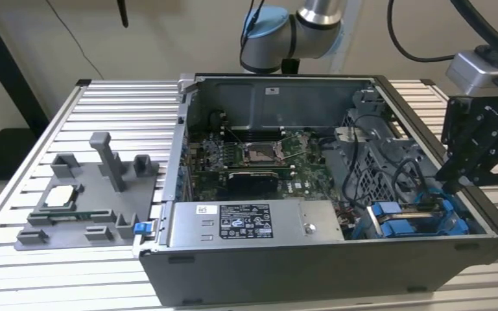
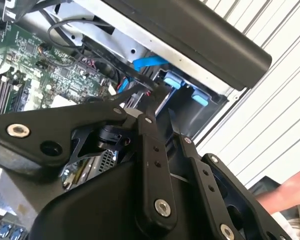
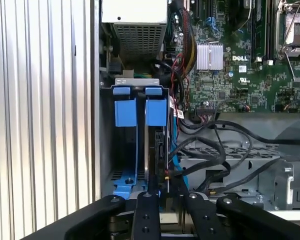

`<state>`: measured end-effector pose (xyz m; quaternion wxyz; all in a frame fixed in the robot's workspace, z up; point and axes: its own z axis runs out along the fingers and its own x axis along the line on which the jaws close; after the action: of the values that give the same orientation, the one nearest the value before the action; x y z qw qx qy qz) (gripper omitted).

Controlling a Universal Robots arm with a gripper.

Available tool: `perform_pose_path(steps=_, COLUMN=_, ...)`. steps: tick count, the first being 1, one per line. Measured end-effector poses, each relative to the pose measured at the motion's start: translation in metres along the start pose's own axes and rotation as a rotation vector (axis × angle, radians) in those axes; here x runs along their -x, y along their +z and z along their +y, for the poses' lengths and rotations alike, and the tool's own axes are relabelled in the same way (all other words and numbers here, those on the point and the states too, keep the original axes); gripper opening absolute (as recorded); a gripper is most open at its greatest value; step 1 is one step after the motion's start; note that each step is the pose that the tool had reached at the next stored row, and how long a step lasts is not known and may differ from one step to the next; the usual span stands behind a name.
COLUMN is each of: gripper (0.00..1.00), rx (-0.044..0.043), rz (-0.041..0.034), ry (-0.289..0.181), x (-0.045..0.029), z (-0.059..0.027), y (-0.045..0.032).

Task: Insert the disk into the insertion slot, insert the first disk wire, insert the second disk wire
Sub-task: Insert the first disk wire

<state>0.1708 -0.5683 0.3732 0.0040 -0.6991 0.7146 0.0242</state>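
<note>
End effector (image 1: 450, 183) at the mouth of the insertion slot (image 3: 106, 150), with the disk (image 3: 151, 150) already seated in it
We see the end effector's fingers spread open at what we take to be the dark end of a disk wire (image 2: 140, 92), right at the exposed edge of the disk. The disk stands on edge directly ahead of the fingertips, in one channel of the slot under its blue tabs (image 3: 156, 111). The neighbouring channel, on the side toward the case wall (image 3: 96, 125), is empty and leaves open room there. On the disk's other side a bundle of black cables (image 3: 215, 150) crowds close against it. Beyond the slot, farther from the end effector, the power-supply box (image 3: 135, 25) closes off the far end. Past the case wall lies the slatted table (image 3: 40, 110)
</note>
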Motion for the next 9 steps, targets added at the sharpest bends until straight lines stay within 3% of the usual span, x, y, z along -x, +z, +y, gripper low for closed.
perform_pose_path(steps=4, gripper=1.0, rx=-0.0025, rz=0.0001, ry=-0.009, x=-0.0001, z=-0.0027, y=0.0035)
perform_pose_path(steps=9, gripper=1.0, rx=-0.0168, rz=0.0002, ry=-0.024, x=-0.0001, z=-0.0056, y=0.0059)
